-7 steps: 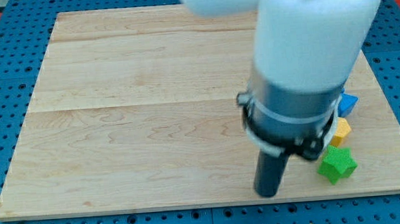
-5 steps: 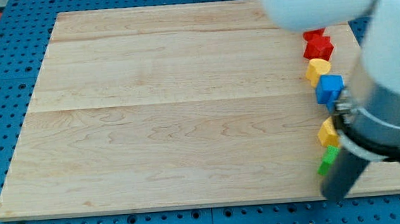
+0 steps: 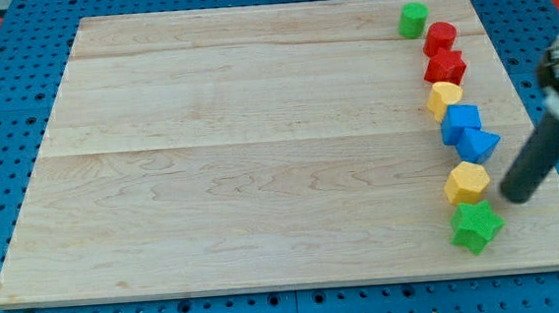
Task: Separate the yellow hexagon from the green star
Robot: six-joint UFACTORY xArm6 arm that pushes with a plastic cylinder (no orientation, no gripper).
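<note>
The yellow hexagon lies near the board's right edge, low in the view. The green star sits just below it, touching or nearly touching it. My tip is the lower end of a dark rod that comes in from the view's right. It stands just right of the two blocks, level with the gap between them, a short way off from both.
A column of blocks runs up the right side: a blue triangle, a blue cube, a yellow block, two red blocks and a green cylinder. The wooden board ends close to the right.
The arm has swung from the board's lower middle to the right, past the star, uncovering the column of blocks. The tip now stands right of the hexagon and star.
</note>
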